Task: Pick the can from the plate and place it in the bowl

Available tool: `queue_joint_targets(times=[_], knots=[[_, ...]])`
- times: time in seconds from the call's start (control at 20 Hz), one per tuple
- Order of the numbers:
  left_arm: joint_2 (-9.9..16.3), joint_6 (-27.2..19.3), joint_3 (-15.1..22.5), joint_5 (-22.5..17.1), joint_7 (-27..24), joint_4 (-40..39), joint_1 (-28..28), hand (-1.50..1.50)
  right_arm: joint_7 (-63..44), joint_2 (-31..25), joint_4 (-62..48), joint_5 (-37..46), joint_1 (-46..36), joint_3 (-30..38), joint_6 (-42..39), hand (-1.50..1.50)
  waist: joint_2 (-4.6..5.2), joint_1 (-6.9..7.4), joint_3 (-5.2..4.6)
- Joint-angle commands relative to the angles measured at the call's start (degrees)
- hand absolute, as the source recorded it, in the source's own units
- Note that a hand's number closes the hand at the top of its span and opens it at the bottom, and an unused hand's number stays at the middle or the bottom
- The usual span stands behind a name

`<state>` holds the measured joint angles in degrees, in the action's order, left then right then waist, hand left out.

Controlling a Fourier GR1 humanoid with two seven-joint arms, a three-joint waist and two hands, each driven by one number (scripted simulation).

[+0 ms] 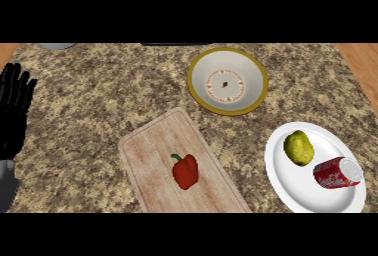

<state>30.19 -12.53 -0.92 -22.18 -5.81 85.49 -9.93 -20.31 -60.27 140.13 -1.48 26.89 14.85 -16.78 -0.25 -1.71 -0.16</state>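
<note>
A red soda can (338, 173) lies on its side on the white plate (295, 192) at the lower right, next to a yellow lemon (298, 148). The bowl (227, 81), white inside with a yellow rim, stands at the upper middle of the counter. My left hand (15, 107) rests open at the far left edge, fingers up, far from both. My right hand does not show.
A wooden cutting board (159, 150) lies in the middle with a red bell pepper (185, 171) on it, between the left hand and the plate. A grey object (56, 46) and a dark one (177, 44) peek in at the top edge.
</note>
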Motion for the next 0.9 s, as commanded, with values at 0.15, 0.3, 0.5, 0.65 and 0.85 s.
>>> queue_joint_targets(times=[0.15,0.3,0.5,0.65,0.85], knots=[[-0.2,2.4,-0.6,0.6,1.2,0.0,-0.7,0.0,-8.3,-2.4,1.4,-8.0,-0.1,8.2,-13.2,-1.5,0.1,0.83,0.09],[0.4,1.6,-1.7,0.7,4.4,4.2,-0.6,0.0,0.0,1.4,-7.1,-2.9,-0.6,9.7,-18.4,-1.5,0.08,1.37,0.18],[-1.2,3.6,-3.2,2.1,2.4,-3.2,-5.3,0.0,0.4,7.4,-7.6,4.3,-4.0,4.4,-19.4,-1.5,0.27,1.39,0.17],[-3.1,3.4,-2.0,2.9,3.6,-0.9,-3.7,0.0,1.8,10.4,-9.9,10.2,-5.0,0.5,-20.4,-1.5,0.25,1.63,0.19],[-3.1,4.8,-3.8,4.1,0.5,-2.7,-3.5,0.0,1.8,15.1,-13.1,16.4,-7.9,-5.2,-19.7,-1.5,0.35,1.92,0.18]])
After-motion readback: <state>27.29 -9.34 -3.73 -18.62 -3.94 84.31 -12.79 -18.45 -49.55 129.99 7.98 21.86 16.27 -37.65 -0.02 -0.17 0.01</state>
